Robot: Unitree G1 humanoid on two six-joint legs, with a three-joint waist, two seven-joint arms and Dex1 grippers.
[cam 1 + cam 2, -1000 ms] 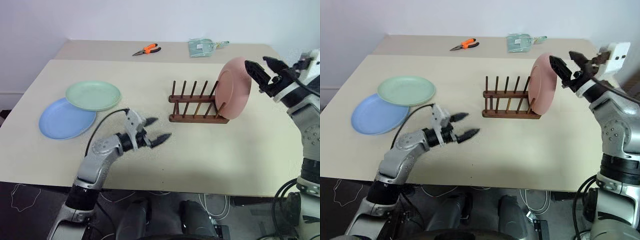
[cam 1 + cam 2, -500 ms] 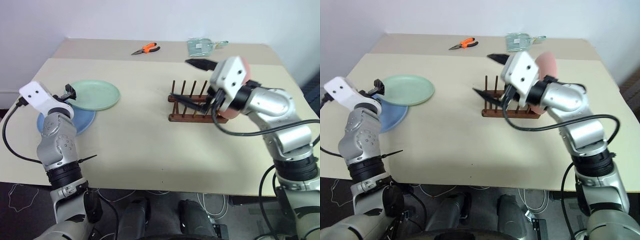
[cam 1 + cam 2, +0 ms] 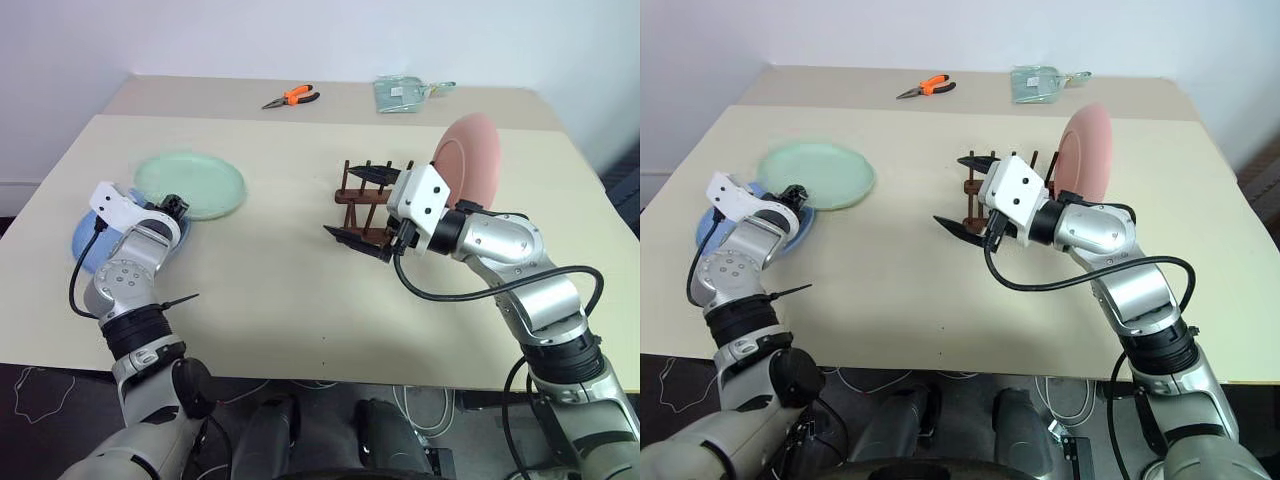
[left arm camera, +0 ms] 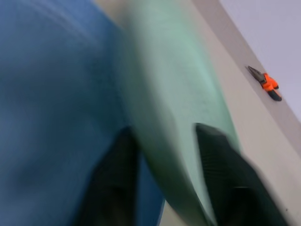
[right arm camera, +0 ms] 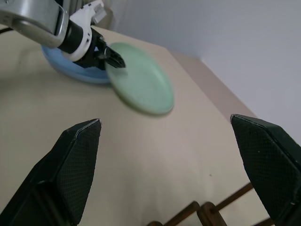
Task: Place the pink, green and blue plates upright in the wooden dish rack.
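The pink plate [image 3: 470, 158] stands upright at the right end of the wooden dish rack [image 3: 362, 194]. At the table's left the green plate [image 3: 191, 183] overlaps the blue plate [image 3: 84, 243], which lies partly under my left arm. My left gripper [image 3: 173, 207] is shut on the green plate's near rim. In the left wrist view one finger [image 4: 115, 179] lies between the two plates and the other on top of the green plate [image 4: 174, 99]. My right gripper [image 3: 358, 205] hangs open and holds nothing, in front of the rack's left end and pointing left.
Orange pliers [image 3: 293, 98] and a clear packet [image 3: 404, 93] lie on the rear table. My right forearm [image 3: 495, 240] crosses in front of the rack and the pink plate. Bare tabletop [image 3: 280, 280] spreads between the two arms.
My left gripper swung left to the green plate and shut on its rim; the plate now looks blurred. My right gripper left the pink plate and swept left across the rack, staying open.
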